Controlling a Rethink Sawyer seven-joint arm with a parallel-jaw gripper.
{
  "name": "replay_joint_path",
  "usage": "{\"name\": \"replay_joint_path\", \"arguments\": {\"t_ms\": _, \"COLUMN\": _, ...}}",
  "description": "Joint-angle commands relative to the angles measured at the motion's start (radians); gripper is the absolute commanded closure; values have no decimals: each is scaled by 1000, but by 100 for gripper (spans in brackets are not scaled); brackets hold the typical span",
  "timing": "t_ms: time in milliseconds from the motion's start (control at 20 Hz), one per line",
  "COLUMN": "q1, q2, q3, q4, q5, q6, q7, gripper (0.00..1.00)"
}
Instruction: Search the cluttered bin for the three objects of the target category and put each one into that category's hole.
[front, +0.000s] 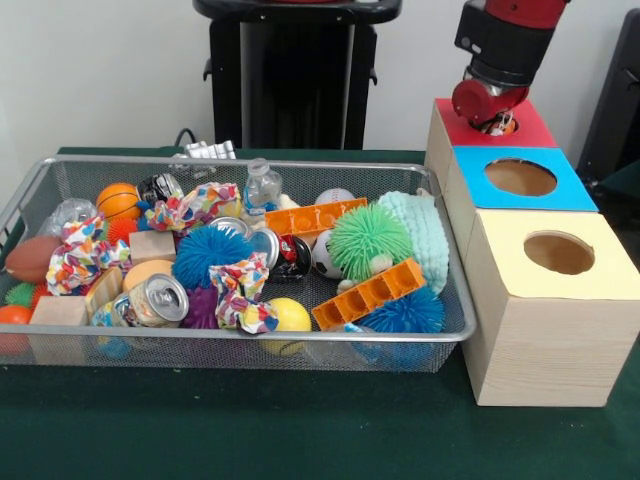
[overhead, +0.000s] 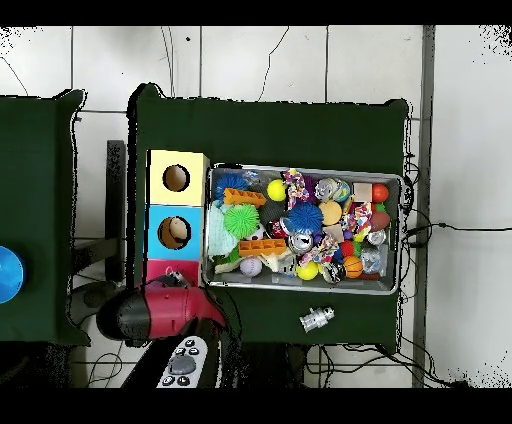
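The hand (front: 497, 118) hangs straight down from the red and black arm (front: 510, 40) directly over the red-topped box (front: 520, 125), at its hole; whether it is clenched or released cannot be told. Beside that box stand the blue-topped box (front: 520, 178) and the yellow-topped box (front: 555, 255). Beside the boxes on the green counter (front: 250, 430), the wire-mesh bin (front: 250, 350) lies with its long axis across the front view. No toy animal shows clearly among its clutter.

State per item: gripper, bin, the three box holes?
gripper: over the red hole, open or shut unclear.
bin: full of clutter, upright.
red hole: mostly hidden by the gripper.
blue hole: uncovered.
yellow hole: uncovered.
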Motion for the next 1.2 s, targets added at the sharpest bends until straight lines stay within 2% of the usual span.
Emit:
{"name": "replay_joint_path", "arguments": {"t_ms": 50, "q1": -8, "q2": -61, "q3": 51, "q4": -64, "q5": 69, "q6": 153, "q7": 273, "gripper": 100}}
{"name": "replay_joint_path", "arguments": {"t_ms": 550, "q1": 17, "q2": -115, "q3": 18, "q4": -80, "q5": 57, "q6": 244, "q7": 277, "gripper": 100}}
{"name": "replay_joint_path", "arguments": {"t_ms": 800, "q1": 37, "q2": -106, "q3": -26, "q4": -110, "q5": 15, "q6": 271, "q7": 261, "gripper": 100}}
{"name": "replay_joint_path", "arguments": {"t_ms": 1000, "q1": 31, "q2": -94, "q3": -26, "q4": -105, "q5": 16, "q6": 212, "q7": 255, "gripper": 100}}
{"name": "replay_joint_path", "arguments": {"t_ms": 1050, "q1": 30, "q2": -94, "q3": -25, "q4": -99, "q5": 23, "q6": 187, "q7": 259, "gripper": 0}}
{"name": "replay_joint_path", "arguments": {"t_ms": 1150, "q1": 35, "q2": -93, "q3": -38, "q4": -82, "q5": 49, "q6": 162, "q7": 304, "gripper": 0}}
{"name": "replay_joint_path", "arguments": {"t_ms": 1200, "q1": 26, "q2": -87, "q3": -30, "q4": -91, "q5": 43, "q6": 148, "q7": 288, "gripper": 0}}
